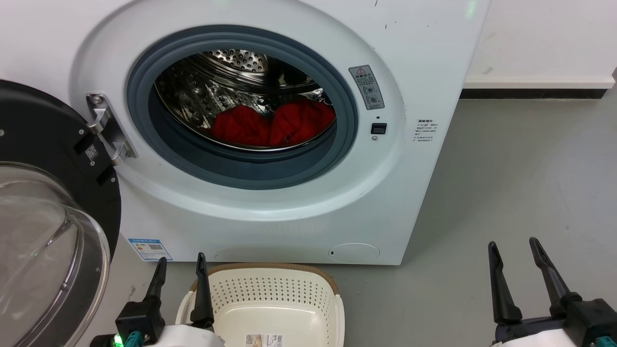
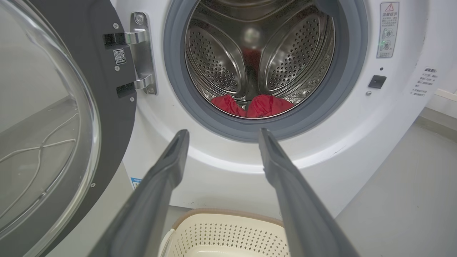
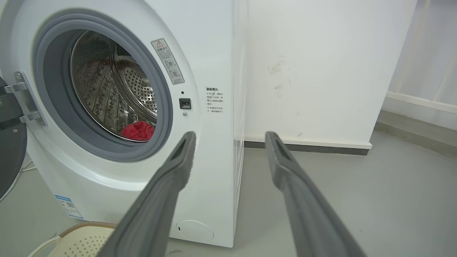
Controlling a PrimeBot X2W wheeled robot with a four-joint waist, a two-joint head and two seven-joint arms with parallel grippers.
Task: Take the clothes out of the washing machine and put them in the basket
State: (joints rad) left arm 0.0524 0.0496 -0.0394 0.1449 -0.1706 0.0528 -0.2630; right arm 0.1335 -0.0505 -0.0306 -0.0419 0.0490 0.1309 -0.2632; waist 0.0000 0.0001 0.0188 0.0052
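The washing machine (image 1: 289, 212) stands on the floor (image 1: 506, 193) at the far centre, its porthole facing the near side. Its door (image 1: 43, 241) hangs swung out to the left on a hinge (image 1: 103, 127) at the porthole's left edge, and reaches toward the near left. Inside the drum (image 1: 231, 62) the clothes (image 1: 274, 125) lie at the bottom in two heaps side by side, touching, just behind the ring (image 1: 250, 168). The basket (image 1: 270, 294) sits on the floor just before the machine, below the porthole and right of the door. A wall (image 1: 540, 38) runs behind, to the machine's right. The left jaws are at the near left by the basket's left rim; the right jaws are at the near right over the floor, well apart from the basket
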